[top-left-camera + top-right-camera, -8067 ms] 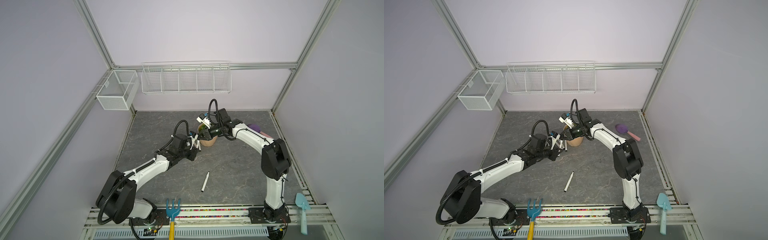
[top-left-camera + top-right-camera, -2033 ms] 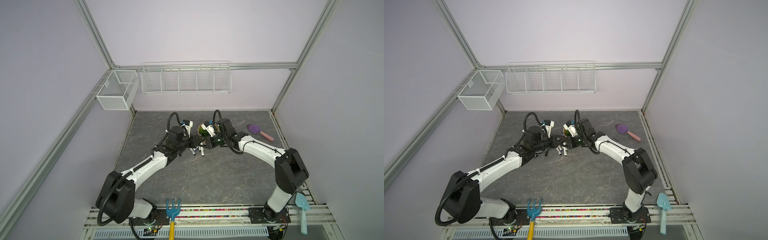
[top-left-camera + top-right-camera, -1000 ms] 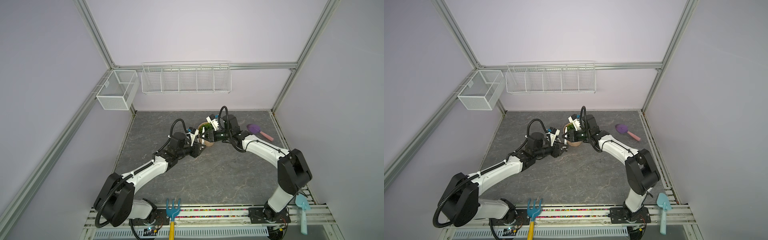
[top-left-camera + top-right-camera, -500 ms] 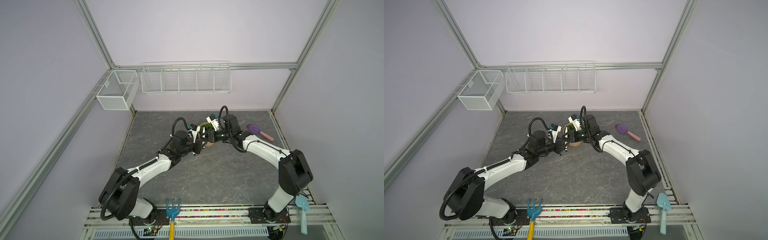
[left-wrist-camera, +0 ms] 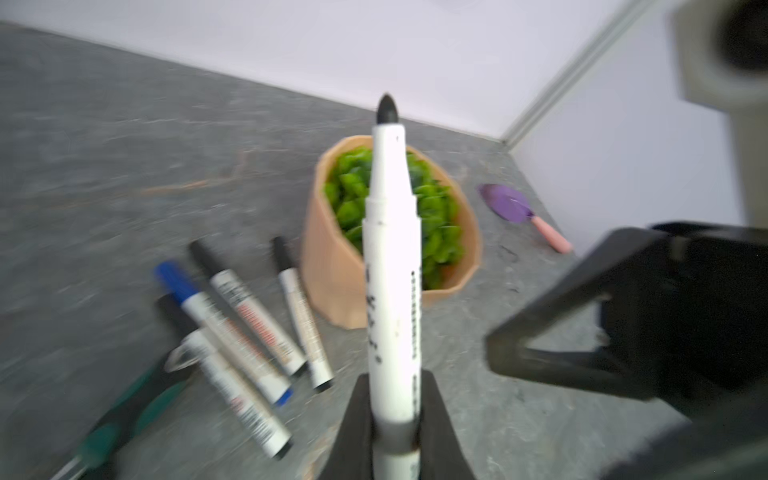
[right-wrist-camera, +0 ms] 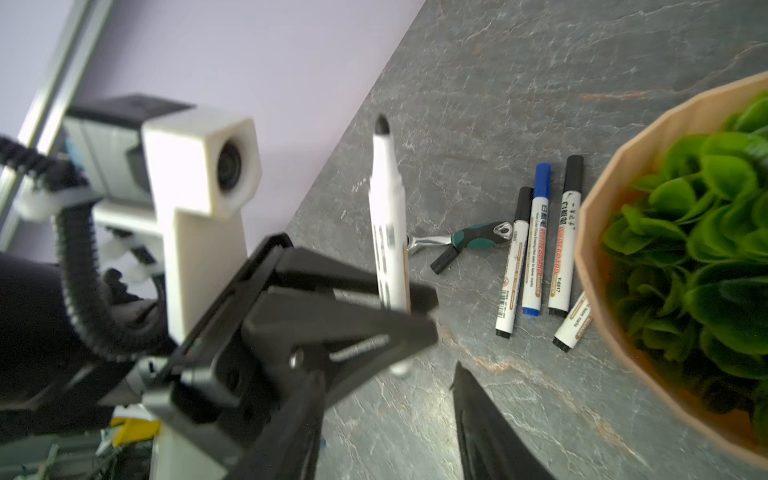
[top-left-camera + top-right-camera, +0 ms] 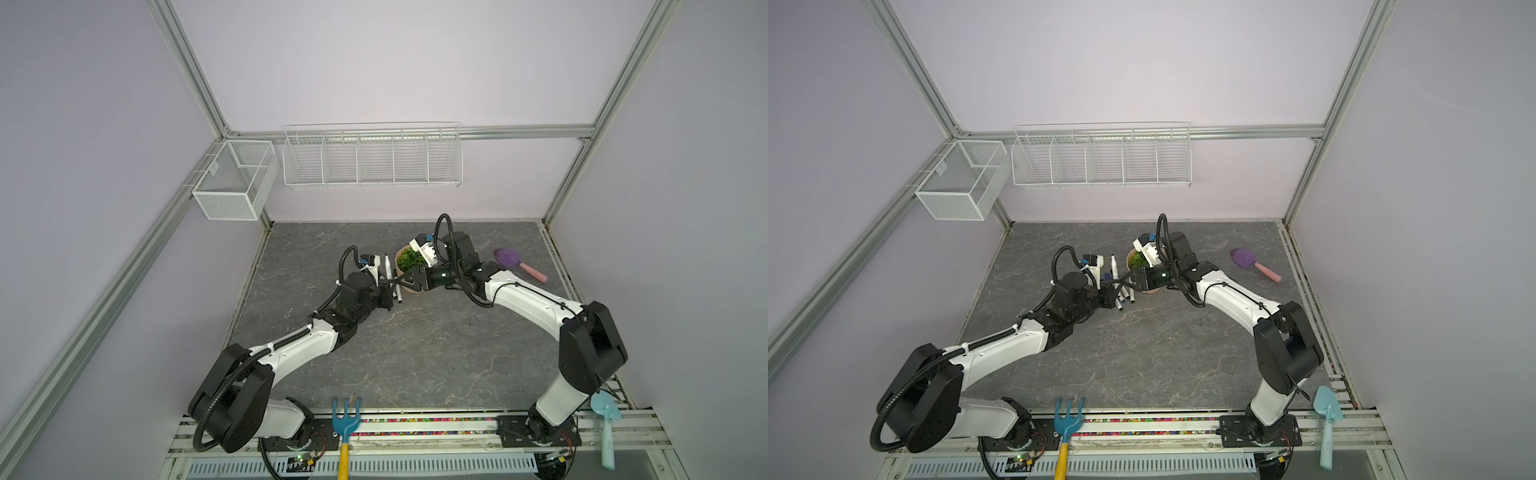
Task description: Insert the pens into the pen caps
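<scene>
My left gripper (image 5: 395,382) is shut on the lower barrel of an uncapped white pen (image 5: 392,249). The pen stands upright with its dark tip on top, as both top views show (image 7: 387,266) (image 7: 1113,266). My right gripper (image 6: 386,386) is open and holds nothing; its fingers (image 5: 540,316) sit just beside the left jaws, above the floor. Several capped pens (image 6: 536,245) lie side by side by the pot, one with a blue cap (image 6: 542,176), the others with black caps (image 6: 574,170). A short black piece (image 6: 443,260), perhaps a loose cap, lies against the wrench.
A tan pot of green leaves (image 6: 598,257) stands right beside the pens. A green-handled ratchet wrench (image 6: 473,235) lies next to them. A purple trowel (image 7: 515,264) lies at the back right. A blue rake (image 7: 345,419) and a light-blue trowel (image 7: 604,419) lie on the front rail.
The left jaws have closed on the pen and the right jaws have opened and let go of it. Both grippers stay close together by the pot.
</scene>
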